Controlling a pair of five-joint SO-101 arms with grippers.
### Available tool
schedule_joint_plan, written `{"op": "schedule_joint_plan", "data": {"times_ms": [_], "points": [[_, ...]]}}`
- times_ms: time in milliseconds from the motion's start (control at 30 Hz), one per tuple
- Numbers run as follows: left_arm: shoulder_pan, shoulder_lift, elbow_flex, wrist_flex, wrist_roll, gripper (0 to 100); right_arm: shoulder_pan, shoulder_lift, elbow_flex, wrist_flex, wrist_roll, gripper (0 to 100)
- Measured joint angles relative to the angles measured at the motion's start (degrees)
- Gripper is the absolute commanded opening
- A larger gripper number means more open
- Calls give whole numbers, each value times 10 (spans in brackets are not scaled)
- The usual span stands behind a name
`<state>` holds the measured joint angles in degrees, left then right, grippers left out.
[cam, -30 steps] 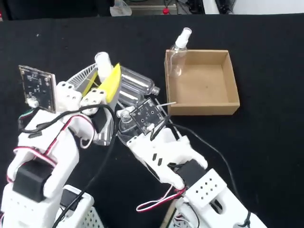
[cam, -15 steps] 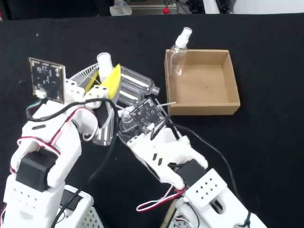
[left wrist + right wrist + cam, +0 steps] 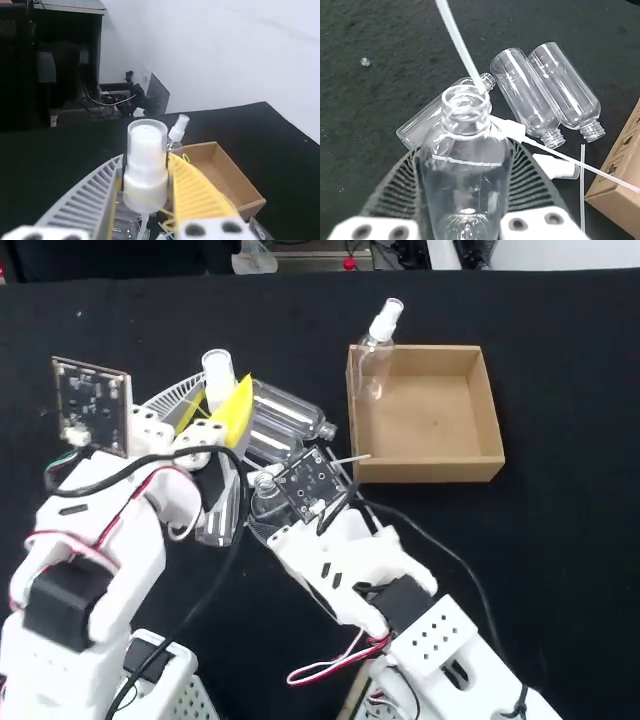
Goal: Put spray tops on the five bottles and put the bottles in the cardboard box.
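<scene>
The black worktop (image 3: 560, 570) carries every item. Two white arms fill the lower half of the high view, the left arm (image 3: 95, 560) at lower left and the right arm (image 3: 350, 570) rising from lower centre. The cardboard box (image 3: 425, 472) sits open at upper right of that view. A capped bottle (image 3: 372, 365) stands upright at the box's upper left corner, spray head uppermost. Left of the box, near the frame's centre, three uncapped clear bottles lie on their sides on the worktop. The first lying bottle (image 3: 530, 95) and the second lying bottle (image 3: 565, 87) are side by side with their necks toward the box. The third lying bottle (image 3: 420, 127) is partly hidden behind the held one. The right tool (image 3: 467, 150) is clamped on an open bottle (image 3: 465, 170) at the centre of the high view, just below the lying bottles, with its mouth turned toward the other arm. The left tool (image 3: 220, 388), one finger white and one yellow, is clamped on a spray top (image 3: 146, 165) left of centre in the upper part of the high view. The dip tube (image 3: 460, 45) of this spray top slants down to the open bottle's mouth; whether its end is inside the neck or only at the rim cannot be told. A loose spray top (image 3: 555, 167) lies on the worktop between the open bottle and the box, its thin tube pointing toward the box.
</scene>
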<state>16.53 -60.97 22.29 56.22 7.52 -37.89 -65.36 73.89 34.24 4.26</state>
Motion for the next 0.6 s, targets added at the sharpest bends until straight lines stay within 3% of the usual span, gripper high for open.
{"op": "schedule_joint_plan", "data": {"times_ms": [400,600], "points": [[28,1,-3,16,0,45,-1,0,0,0,0,11],[31,1,82,-8,0,210,-2,0,0,0,2,11]]}}
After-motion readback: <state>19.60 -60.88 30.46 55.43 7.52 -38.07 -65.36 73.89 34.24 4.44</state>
